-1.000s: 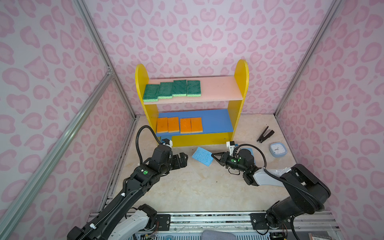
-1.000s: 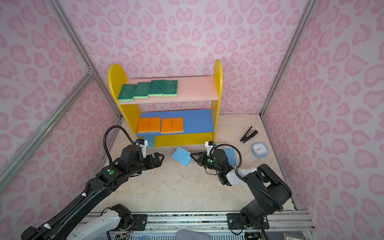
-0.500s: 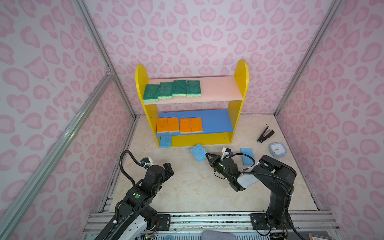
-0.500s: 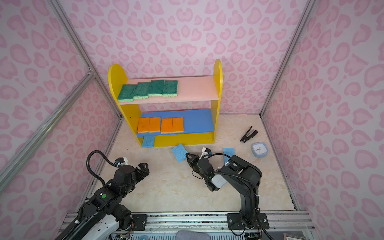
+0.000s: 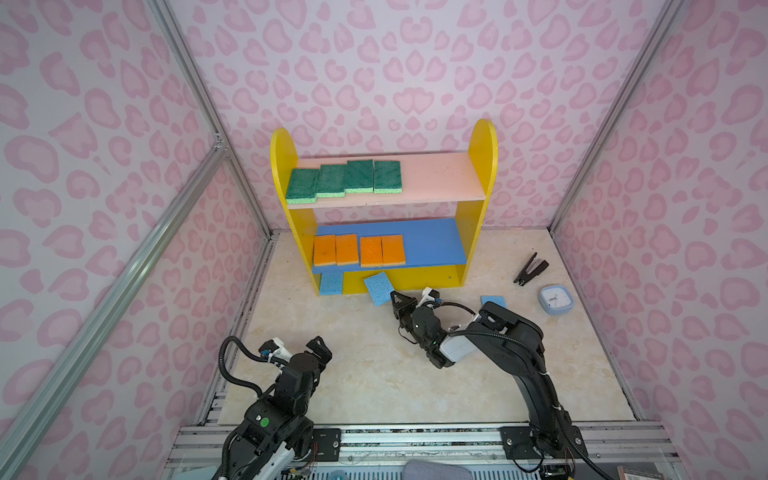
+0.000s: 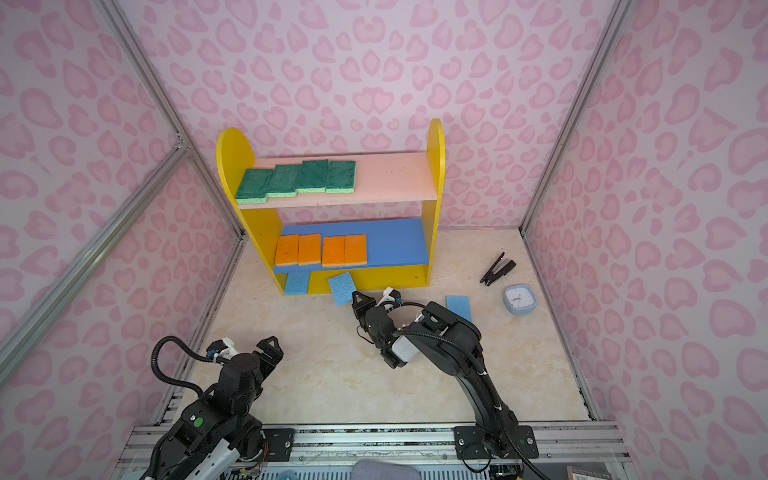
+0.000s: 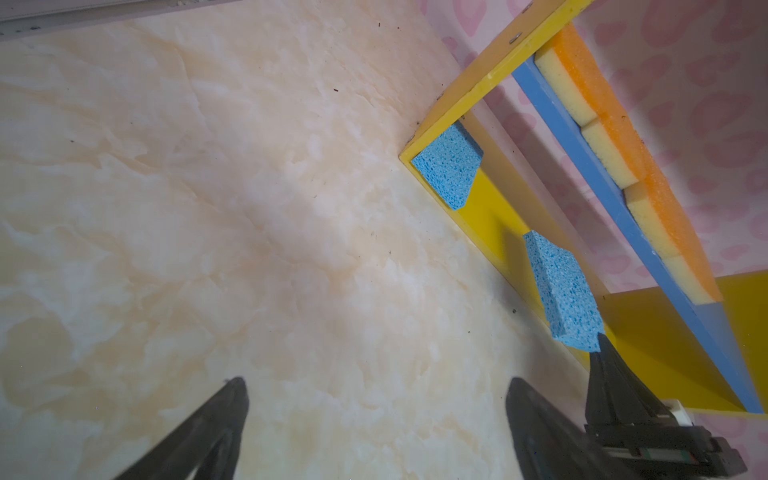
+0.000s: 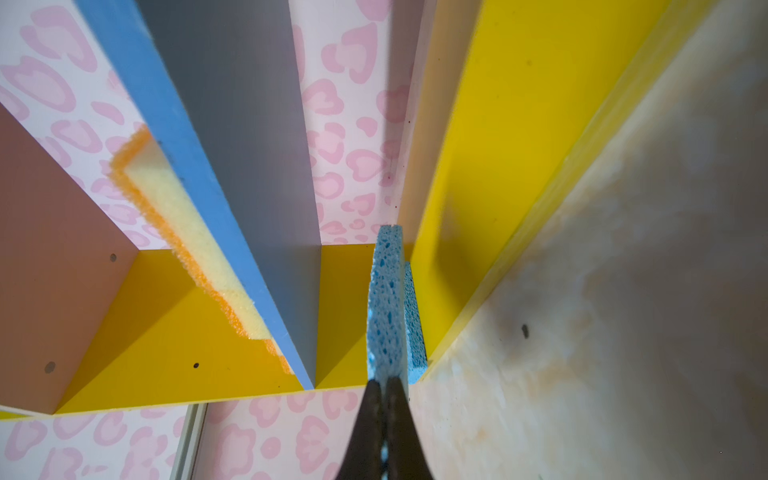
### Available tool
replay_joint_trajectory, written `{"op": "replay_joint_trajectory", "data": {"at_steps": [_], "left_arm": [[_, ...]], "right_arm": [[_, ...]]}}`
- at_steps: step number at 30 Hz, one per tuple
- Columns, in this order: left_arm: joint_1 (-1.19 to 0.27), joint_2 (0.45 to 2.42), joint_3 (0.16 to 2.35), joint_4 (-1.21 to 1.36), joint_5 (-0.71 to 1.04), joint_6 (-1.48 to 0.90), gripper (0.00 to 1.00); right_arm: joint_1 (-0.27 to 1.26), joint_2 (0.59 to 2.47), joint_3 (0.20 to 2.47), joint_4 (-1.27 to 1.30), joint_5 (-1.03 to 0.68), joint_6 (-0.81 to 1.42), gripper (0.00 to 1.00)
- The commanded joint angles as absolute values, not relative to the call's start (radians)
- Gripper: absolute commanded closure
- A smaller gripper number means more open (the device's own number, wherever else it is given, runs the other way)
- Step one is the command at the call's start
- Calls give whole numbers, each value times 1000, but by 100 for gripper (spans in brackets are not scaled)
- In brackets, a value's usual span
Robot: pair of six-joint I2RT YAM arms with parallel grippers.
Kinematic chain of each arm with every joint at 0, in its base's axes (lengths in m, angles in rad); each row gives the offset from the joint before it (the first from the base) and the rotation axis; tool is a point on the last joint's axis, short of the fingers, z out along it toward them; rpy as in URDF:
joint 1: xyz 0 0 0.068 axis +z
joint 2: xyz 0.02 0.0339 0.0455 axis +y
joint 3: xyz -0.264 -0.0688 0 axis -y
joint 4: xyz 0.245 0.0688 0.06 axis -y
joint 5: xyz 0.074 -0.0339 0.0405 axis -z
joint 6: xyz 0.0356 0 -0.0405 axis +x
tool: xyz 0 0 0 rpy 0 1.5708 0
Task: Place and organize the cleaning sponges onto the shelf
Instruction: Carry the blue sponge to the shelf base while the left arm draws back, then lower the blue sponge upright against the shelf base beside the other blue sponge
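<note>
Right gripper point(image 5: 394, 296): clamped shut on near corner of tilted blue sponge point(image 5: 378, 288), far end over front edge of yellow bottom point(image 5: 424, 279) of shelf point(image 5: 482, 166).
Left gripper point(image 7: 376, 390): jaws wide apart, empty, low over floor point(image 5: 374, 374), well back from shelf.
Pink upper board point(image 5: 436, 178): four green sponges point(image 5: 345, 178) in a row, left side.
Blue middle board point(image 5: 432, 245): four orange sponges point(image 5: 359, 250) side by side, left side.
Yellow bottom, left end: second blue sponge point(image 5: 331, 283), about flush with front edge.
Floor, right side: third blue sponge point(image 5: 493, 300), partly hidden behind right arm; black stapler point(image 5: 531, 269) and blue clock point(image 5: 556, 299) nearby, apart from shelf.
</note>
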State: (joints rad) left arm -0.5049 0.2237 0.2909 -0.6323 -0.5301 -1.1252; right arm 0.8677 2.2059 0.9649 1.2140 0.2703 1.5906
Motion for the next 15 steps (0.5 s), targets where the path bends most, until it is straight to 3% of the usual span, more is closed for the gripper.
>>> {"op": "replay_joint_trajectory", "data": {"at_steps": [1,15], "left_arm": [[-505,234,277,-638,-547,-1164,2],[-464,310,244,-557,-456,-1110,3]], "right_arm": [[866,2251,1039,1155,314,1612,100],[862,2458,1393,885,342,1675,100]]}}
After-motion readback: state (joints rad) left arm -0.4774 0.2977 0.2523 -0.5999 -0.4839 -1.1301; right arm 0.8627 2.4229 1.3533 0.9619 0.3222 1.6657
